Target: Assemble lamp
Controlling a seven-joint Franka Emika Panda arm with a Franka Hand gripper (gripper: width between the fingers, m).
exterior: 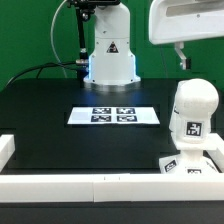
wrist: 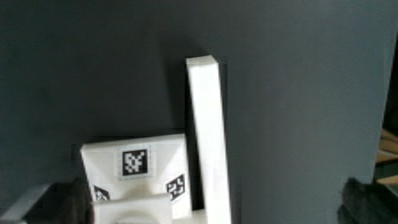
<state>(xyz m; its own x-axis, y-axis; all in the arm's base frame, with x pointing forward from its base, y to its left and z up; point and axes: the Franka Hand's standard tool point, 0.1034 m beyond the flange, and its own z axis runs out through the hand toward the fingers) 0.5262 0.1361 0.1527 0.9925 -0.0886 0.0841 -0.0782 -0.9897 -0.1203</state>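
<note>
The white ball-shaped bulb point(exterior: 191, 112) stands upright on the stem of the flat square base point(exterior: 184, 166) at the exterior view's right, close to the front rail. Both carry square tags. My gripper point(exterior: 181, 58) hangs high above and behind them, empty. In the wrist view the base point(wrist: 134, 162) with its tags and the bulb's lower end point(wrist: 125, 203) show between my dark fingertips point(wrist: 63, 205), which stand wide apart; the gripper point(wrist: 217, 208) is open. The shade is out of view.
The marker board point(exterior: 113, 115) lies flat mid-table in front of the robot's pedestal point(exterior: 108, 55). White border rails run along the front point(exterior: 90, 188) and the exterior view's left edge point(exterior: 5, 150). A rail point(wrist: 208, 130) lies right beside the base.
</note>
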